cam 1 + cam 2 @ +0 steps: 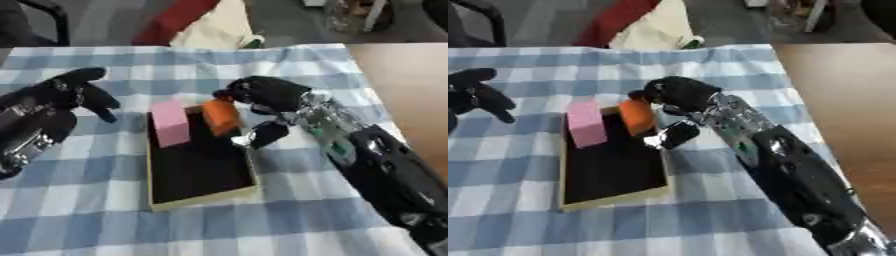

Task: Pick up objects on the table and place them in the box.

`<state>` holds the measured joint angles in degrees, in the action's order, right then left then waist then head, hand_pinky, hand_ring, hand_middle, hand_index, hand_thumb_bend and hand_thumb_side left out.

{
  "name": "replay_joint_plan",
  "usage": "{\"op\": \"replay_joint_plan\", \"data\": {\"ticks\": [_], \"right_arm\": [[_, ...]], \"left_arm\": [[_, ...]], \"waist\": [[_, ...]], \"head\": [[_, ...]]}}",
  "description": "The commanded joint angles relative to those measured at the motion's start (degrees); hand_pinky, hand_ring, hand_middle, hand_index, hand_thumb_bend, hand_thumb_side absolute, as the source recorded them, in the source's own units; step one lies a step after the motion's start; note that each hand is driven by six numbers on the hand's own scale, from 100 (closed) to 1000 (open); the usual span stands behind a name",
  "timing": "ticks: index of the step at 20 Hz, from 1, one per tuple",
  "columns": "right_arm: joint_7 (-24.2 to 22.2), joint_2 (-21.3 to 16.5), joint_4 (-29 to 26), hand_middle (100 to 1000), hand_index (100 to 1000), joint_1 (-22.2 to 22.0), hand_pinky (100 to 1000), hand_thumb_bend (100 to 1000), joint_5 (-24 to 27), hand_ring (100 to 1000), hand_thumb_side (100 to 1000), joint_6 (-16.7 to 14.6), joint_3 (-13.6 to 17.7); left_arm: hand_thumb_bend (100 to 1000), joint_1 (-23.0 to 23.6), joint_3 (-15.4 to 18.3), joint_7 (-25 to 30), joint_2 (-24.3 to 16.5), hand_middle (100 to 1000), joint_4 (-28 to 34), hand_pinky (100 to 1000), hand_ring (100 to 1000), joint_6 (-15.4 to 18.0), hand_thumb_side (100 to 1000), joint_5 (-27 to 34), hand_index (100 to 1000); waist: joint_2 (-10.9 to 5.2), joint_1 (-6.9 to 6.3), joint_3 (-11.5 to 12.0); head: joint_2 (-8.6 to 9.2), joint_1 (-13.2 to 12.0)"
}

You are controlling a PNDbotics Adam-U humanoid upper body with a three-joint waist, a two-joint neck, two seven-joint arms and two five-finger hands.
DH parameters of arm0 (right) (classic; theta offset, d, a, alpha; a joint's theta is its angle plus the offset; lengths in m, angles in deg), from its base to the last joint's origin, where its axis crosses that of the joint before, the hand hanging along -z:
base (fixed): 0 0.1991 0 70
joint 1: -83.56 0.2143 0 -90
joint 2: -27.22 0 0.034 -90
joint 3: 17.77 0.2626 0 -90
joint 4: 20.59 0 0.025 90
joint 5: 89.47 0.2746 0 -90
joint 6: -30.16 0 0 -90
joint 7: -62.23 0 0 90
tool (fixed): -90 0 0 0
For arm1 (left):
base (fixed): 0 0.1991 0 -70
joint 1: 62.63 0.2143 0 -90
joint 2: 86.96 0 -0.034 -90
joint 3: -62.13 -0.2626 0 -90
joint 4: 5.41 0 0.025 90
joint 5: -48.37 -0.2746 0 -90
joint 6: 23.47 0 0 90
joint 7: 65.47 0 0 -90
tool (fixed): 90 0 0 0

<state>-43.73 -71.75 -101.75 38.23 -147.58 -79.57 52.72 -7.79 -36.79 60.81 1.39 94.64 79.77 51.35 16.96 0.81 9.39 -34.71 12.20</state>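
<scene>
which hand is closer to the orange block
Right. The right hand is at the orange block, fingers curled at its top over the far end of the box. The left hand hangs well off to the left, beyond the pink block.

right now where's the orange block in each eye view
Left eye view: the orange block sits just above centre, over the far right corner of the box, at the right hand.
Right eye view: the same block shows left of centre, again at the box's far right corner.
Shared landmark: the pink block, standing in the box just left of the orange one in both views.
</scene>
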Motion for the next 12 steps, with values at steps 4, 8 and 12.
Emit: {"op": "replay_joint_plan", "data": {"ticks": [4,8,12], "right_arm": [[-2.2,-2.88,-5.47,1000,1000,0.91,877,381,-0.15,942,914,1.62,0.56],[-3.51,-1.49,-1.44,1000,1000,1.56,882,365,-0.63,940,947,0.63,-0.63],[-4.11,0.71,4.31,1000,1000,1.98,904,344,-1.52,953,981,-1.66,-1.51]], "left_arm": [[100,-0.27,0.63,-0.21,-0.75,720,1.05,868,684,0.1,851,-0.3,1000],[100,-0.46,0.49,-0.09,-0.57,720,1.08,868,684,0.12,854,-0.24,1000],[100,-0.5,0.38,0.11,-0.6,720,1.12,869,684,0.18,857,-0.32,1000]], "waist": [[-1.23,-0.13,-0.17],[-1.13,-0.14,0.12],[-0.95,-0.09,0.51]], "head": [[-0.05,-0.09],[0.4,0.26],[0.54,0.43]]}}
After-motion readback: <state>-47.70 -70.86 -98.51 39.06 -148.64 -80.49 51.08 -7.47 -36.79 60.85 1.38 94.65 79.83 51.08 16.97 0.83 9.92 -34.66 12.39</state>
